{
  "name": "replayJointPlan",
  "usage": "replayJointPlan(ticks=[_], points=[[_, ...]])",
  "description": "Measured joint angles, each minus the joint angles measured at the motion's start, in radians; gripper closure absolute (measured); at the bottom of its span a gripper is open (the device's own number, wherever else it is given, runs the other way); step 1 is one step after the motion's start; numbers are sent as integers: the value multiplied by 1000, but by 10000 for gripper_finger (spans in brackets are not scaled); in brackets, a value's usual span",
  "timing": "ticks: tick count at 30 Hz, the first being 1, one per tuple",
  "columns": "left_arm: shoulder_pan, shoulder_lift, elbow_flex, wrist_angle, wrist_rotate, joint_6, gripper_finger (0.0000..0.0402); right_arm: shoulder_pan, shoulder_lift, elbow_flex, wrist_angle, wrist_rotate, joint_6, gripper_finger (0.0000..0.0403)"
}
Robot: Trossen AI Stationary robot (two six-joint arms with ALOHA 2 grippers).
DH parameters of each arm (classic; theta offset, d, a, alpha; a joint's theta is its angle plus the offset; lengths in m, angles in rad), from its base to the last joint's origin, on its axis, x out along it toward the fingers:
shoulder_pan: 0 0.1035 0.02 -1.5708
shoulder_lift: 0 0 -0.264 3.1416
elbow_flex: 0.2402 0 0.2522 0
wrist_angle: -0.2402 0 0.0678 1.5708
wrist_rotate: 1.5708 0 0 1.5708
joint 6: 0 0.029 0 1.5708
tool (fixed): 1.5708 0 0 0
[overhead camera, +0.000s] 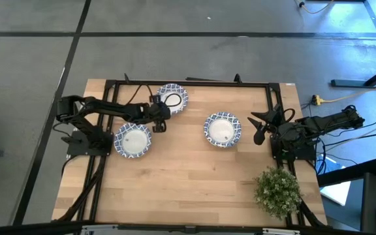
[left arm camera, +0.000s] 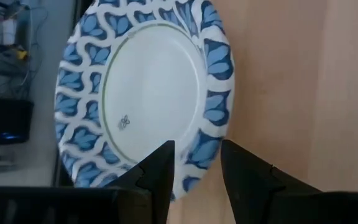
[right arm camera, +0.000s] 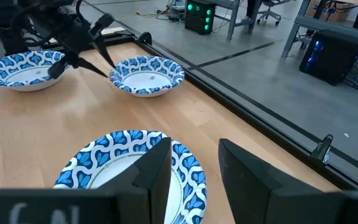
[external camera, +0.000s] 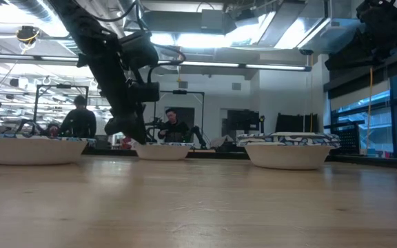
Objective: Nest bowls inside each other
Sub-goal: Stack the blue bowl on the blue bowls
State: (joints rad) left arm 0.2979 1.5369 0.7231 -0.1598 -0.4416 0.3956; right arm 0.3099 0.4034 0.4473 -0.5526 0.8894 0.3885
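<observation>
Blue-and-white patterned bowls stand on the wooden table at three places: a far bowl [overhead camera: 172, 98] [left arm camera: 148, 93], a left bowl [overhead camera: 133, 140] and a middle bowl [overhead camera: 222, 129] [right arm camera: 129, 168]. My left gripper [overhead camera: 160, 119] [left arm camera: 194, 165] hovers open between the far and left bowls. Its fingers stand on either side of the far bowl's near rim and touch nothing. My right gripper [overhead camera: 260, 127] [right arm camera: 194, 168] is open just to the right of the middle bowl, clear of it. In the low view the bowls show side on, the left bowl nearest.
A green bushy potted plant [overhead camera: 277, 190] stands at the table's near right corner, close to the right arm's base. A black frame [overhead camera: 194, 83] runs along the table's far edge, just behind the far bowl. People sit in the room beyond the table [external camera: 173, 127].
</observation>
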Motion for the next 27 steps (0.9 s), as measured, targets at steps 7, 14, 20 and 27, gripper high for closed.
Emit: replayJointPlan(ticks=[7,14,20,27], points=[[2,8,0,-2,41,-18,276,0,0,0,-3,0,-1,267],[7,7,0,0,2,3,276,0,0,0,-7,0,-2,267],[24,39,-1,6,4,2,276,0,0,0,-8,0,-3,267],[21,63,-1,35,13,0,276,0,0,0,-10,0,-2,267]])
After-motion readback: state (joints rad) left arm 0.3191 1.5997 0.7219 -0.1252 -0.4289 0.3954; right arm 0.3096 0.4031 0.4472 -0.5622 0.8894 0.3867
